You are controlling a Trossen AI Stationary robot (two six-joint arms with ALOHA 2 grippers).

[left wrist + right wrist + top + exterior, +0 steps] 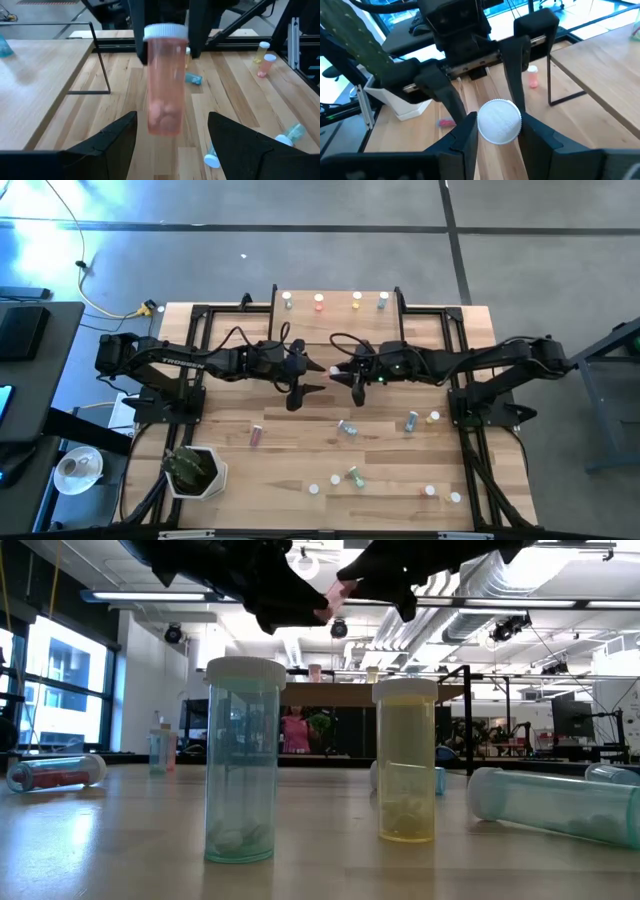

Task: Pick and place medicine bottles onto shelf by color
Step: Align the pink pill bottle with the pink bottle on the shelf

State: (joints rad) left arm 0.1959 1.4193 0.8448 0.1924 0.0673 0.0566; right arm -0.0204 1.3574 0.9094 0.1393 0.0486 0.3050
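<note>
A: Where is the pink bottle [163, 85]?

B: In mid-air above the middle of the worktop [300, 455], gripped by the right claw [498, 131]. Its fingers are closed on the bottle just under the white cap.

A: And the left claw [172, 135]?

B: It faces the right one, nearly meeting it. Its fingers stand wide apart on either side of the pink bottle, not touching it.

A: What is on the shelf [337, 315]?

B: Four bottles stand in a row along its far edge: a white-looking one [287, 299], a red one [319, 301], a yellow one [357, 300] and a blue one [383, 300].

A: The rest?

B: Scattered over the near half of the worktop, some upright, some lying down. Seen from table height, a teal bottle [243, 760] and a yellow bottle [406, 760] stand upright close by, and a red one [55, 772] lies on its side off to one edge. A white pot with a plant [193, 471] sits at the near left corner.
</note>
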